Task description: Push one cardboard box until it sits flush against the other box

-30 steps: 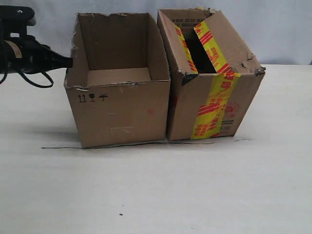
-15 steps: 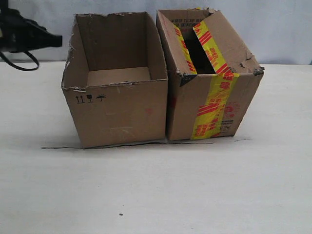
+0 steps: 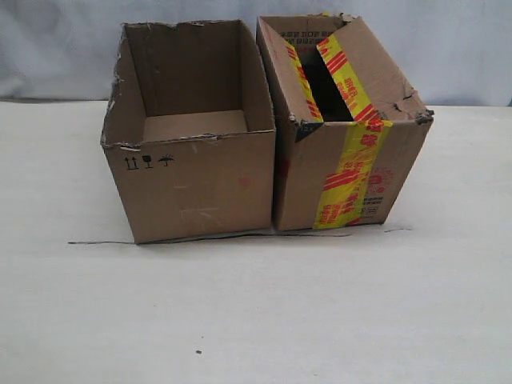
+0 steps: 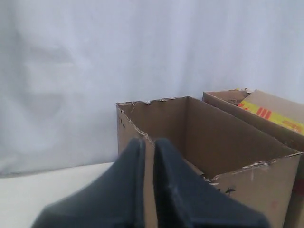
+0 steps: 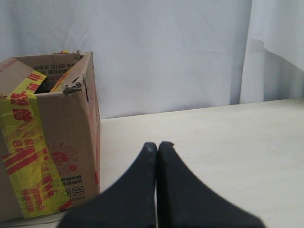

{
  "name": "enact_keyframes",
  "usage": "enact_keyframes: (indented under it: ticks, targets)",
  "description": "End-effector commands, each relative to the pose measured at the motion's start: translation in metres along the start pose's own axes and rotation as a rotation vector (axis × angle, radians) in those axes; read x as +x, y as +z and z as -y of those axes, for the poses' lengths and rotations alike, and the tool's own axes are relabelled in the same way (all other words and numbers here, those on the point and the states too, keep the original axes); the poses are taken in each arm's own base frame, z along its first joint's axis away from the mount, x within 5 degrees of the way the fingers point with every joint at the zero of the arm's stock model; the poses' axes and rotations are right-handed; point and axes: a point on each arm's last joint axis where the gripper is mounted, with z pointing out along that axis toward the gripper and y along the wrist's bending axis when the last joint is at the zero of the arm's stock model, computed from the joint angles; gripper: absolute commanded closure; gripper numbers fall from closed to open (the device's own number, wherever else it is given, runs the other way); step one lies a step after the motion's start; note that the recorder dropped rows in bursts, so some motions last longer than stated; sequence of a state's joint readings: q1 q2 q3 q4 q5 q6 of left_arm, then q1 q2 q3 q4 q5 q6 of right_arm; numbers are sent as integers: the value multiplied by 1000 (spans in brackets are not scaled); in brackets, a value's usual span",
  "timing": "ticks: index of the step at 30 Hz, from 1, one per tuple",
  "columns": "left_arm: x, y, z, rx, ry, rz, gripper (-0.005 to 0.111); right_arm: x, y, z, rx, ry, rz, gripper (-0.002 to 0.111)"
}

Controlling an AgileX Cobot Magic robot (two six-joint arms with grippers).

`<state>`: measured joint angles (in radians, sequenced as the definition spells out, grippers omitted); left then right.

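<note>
Left claw (image 4: 148, 142) and right claw (image 5: 157, 145) are shut; we are checking the cardboard box (image 3: 192, 184) is meeting the other box (image 3: 344, 160) squarely.

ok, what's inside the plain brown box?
Inside the cardboard box, only bare floor and walls show. The front wall hides the near strip of floor.

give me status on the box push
Left gripper shut, empty. Right gripper shut, empty. Cardboard box sits against the other box, looks flush. Nothing in the way.
</note>
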<state>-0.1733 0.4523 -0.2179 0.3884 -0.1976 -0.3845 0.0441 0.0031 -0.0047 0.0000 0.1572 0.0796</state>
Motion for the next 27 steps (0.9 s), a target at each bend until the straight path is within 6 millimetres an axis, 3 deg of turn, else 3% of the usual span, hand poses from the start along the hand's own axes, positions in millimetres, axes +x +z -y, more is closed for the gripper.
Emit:
enact_keyframes:
  ticks: [1, 8, 15, 19, 21, 22, 24, 27]
  targets:
    - [25, -31, 0, -24, -5, 46, 107, 0, 0, 0, 7, 5, 9, 109]
    - [27, -56, -4, -86, -7, 105, 107, 0, 0, 0, 7, 5, 9, 109]
    - [28, -56, -5, -92, -10, 90, 107, 1, 0, 0, 7, 5, 9, 109]
    - [48, -52, -3, -65, -266, 81, 107, 1, 0, 0, 7, 5, 9, 109]
    - [53, -51, -3, -62, -273, 79, 107, 1, 0, 0, 7, 5, 9, 109]
    - [65, -51, -5, -101, -263, -50, 107, 1, 0, 0, 7, 5, 9, 109]
    - [73, -52, -7, -146, -280, -136, 107, 1, 0, 0, 7, 5, 9, 109]
    - [75, -53, -10, -204, -283, -148, 107, 1, 0, 0, 7, 5, 9, 109]
